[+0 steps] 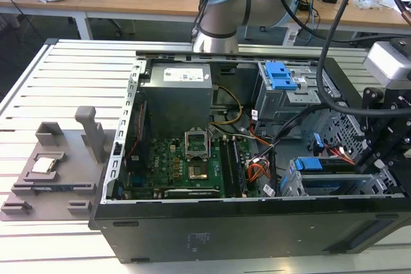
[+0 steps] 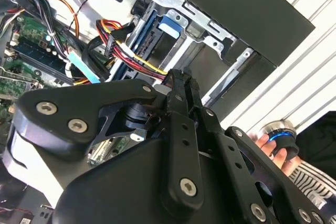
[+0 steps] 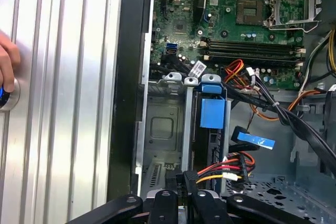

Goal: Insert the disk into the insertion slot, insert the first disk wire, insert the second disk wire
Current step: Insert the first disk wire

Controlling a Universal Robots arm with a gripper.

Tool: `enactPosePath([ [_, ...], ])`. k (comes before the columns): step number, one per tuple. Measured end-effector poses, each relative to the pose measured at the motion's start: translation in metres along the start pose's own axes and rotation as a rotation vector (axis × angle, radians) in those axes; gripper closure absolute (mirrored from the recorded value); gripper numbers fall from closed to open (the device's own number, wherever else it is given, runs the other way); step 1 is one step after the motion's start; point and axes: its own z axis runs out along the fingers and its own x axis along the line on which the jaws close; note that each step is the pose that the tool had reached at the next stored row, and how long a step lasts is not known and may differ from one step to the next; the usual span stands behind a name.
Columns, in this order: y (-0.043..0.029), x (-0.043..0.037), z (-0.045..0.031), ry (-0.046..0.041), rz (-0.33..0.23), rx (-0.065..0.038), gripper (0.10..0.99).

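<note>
On the exterior view's left, a grey fixture (image 1: 58, 171) lies on the slatted counter (image 1: 64, 81) with a small square chip (image 1: 46, 163) in it. Next comes the open computer case (image 1: 257, 229), with the green motherboard (image 1: 186, 165) on its floor. Further right, a tall grey cage with a blue latch (image 1: 280, 76) stands against the far wall.

Nearer the camera is the insertion slot (image 1: 334, 184) in the low perforated cage. The disk (image 1: 310, 163) is already inside it, its blue carrier showing at the cage's mouth. The first wrist view shows the disk (image 3: 212, 109) on edge in the slot (image 3: 189, 129), with an empty bay of the same cage beside it.

In both wrist views the claw (image 2: 178, 77) (image 3: 185, 179) is pinched nearly closed on the dark plug of the first disk wire (image 3: 226, 167) (image 2: 131, 56). The wire's red, orange and yellow strands run straight into the fingertips. The plug is held just beside the end of the disk, but whether it is seated cannot be told.

The second disk wire (image 3: 255, 141) (image 2: 86, 69) lies free near the cage — its bright blue plug is apart from the claw and joined to nothing visible.

Outside the case, a person's hand (image 3: 6, 64) (image 2: 270, 148) rests on a round knob with a blue ring (image 2: 281, 132) on the counter.
</note>
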Motion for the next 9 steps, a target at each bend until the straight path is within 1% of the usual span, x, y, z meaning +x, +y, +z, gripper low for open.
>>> enactPosePath([
  [3,0.0000,0.0001,0.0000,-0.0009,0.010,0.000,0.918],
  [4,0.0001,0.0001,0.0000,-0.0021,0.022,-0.001,0.918],
  [5,0.0000,0.0002,0.0001,-0.0114,0.045,-0.001,0.918],
  [6,0.0000,0.0001,0.0000,-0.0190,0.049,-0.001,0.918],
  [7,-0.0001,0.0001,0.0000,-0.0286,0.052,-0.001,0.918],
  [8,-0.0001,0.0001,0.0001,-0.0438,0.054,-0.001,0.918],
  [9,-0.0001,0.0001,0.0001,-0.0528,0.055,0.000,0.918],
])
